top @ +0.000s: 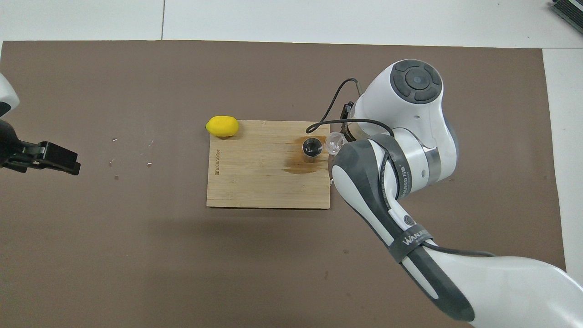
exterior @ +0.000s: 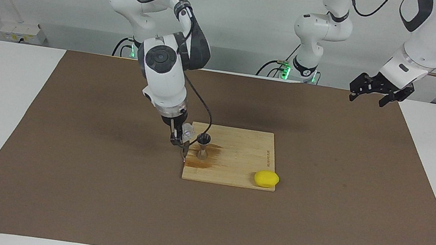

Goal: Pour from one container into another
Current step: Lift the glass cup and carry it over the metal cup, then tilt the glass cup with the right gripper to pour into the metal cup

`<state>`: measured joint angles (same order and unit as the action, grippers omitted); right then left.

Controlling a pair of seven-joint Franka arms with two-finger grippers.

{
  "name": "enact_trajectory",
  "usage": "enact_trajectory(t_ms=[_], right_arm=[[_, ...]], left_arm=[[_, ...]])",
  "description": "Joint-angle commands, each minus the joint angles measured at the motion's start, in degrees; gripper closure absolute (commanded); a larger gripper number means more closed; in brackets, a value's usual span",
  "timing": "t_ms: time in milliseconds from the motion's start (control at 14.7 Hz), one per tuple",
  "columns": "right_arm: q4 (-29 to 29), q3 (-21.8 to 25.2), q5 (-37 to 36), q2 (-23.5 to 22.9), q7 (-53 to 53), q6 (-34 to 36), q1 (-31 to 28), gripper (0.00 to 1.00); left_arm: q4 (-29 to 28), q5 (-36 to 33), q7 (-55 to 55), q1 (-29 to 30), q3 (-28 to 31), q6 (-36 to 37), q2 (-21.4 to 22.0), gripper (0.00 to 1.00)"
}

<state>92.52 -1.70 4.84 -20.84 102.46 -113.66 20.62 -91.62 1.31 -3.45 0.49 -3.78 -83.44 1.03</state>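
The clear cup [exterior: 187,131] is tilted in my right gripper [exterior: 180,137], with its mouth toward the steel jigger [exterior: 202,147]. The jigger stands upright on the wooden cutting board [exterior: 238,160], at the board's edge toward the right arm's end. The right gripper is shut on the cup, just over that board edge. In the overhead view the cup [top: 334,142] lies right beside the jigger's rim [top: 312,148], and the right arm hides most of its gripper. My left gripper [exterior: 371,93] is open and empty, and waits raised over the mat at the left arm's end [top: 45,157].
A yellow lemon [exterior: 266,178] lies at the board's corner farthest from the robots, toward the left arm's end. A dark wet stain [exterior: 199,163] marks the board around the jigger. A brown mat [exterior: 86,163] covers the table.
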Motion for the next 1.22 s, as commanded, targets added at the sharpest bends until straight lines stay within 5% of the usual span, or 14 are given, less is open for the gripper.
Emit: enact_trajectory(t_ms=[0,408,1155], right_arm=[[-2.26,0.03,-2.90,-0.96,1.51,1.24,0.39,1.00],[-3.31,0.03,-5.90,-1.48,1.51,2.04,1.35,1.00],[-8.59,-0.15,-12.39,-4.82,1.51,3.97,4.17,1.00]], left_arm=[[-1.11,-0.51,-0.42,0.75,-0.35,-0.58,0.72,0.00],[-1.20,-0.69,-0.68,0.75,-0.35,-8.73,0.29,0.00],[-1.81,-0.60,-0.33,0.57,-0.43,-5.77,0.90,0.00]])
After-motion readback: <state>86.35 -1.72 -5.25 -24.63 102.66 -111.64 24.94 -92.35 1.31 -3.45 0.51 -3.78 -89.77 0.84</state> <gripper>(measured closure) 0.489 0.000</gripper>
